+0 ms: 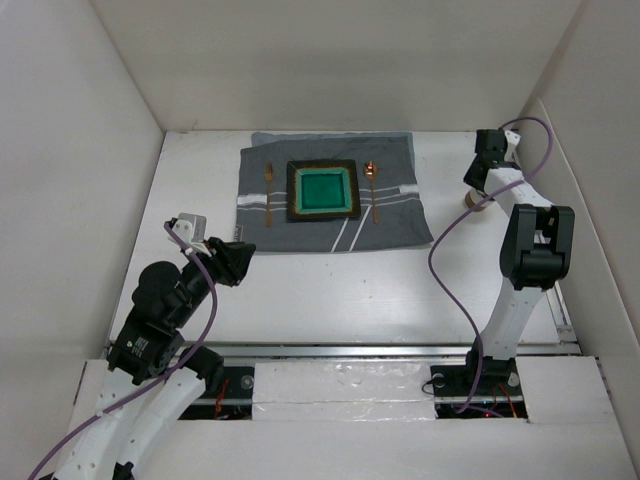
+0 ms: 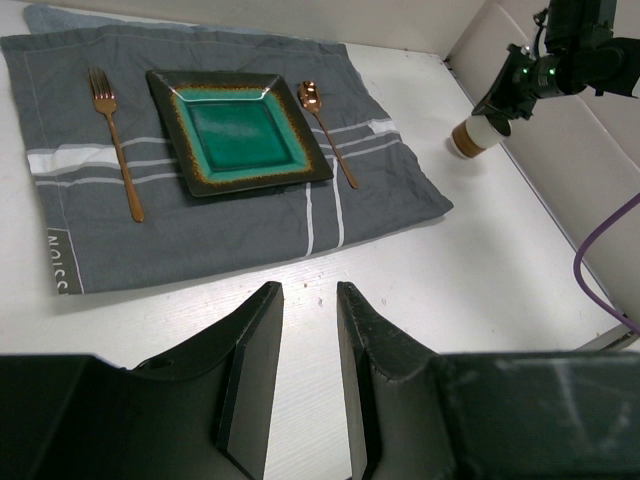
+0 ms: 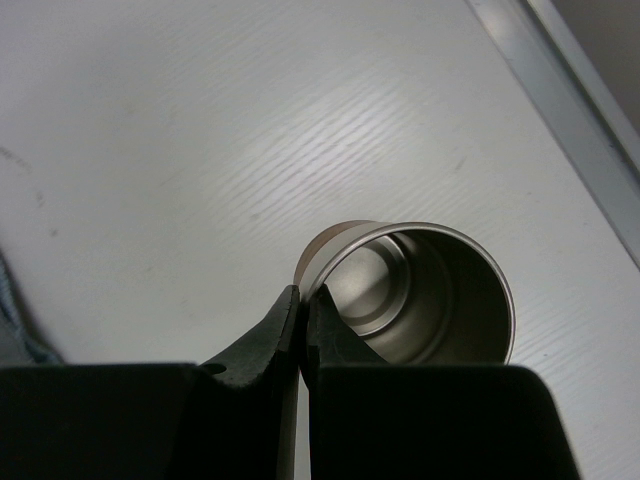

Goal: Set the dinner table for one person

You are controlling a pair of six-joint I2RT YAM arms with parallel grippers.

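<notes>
right tool (image 3: 303, 296) pinches the rim of the metal cup (image 3: 430, 290); left tool (image 2: 308, 292) spread.

A grey striped cloth mat (image 1: 330, 222) lay at upper centre, bearing a green square plate (image 1: 324, 190) between copper fork (image 1: 268, 184) and spoon (image 1: 372, 186), a metal cup (image 1: 471, 203) standing at right.

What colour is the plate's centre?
The plate is teal green inside a dark, brown-speckled rim; clearest in the left wrist view.
</notes>
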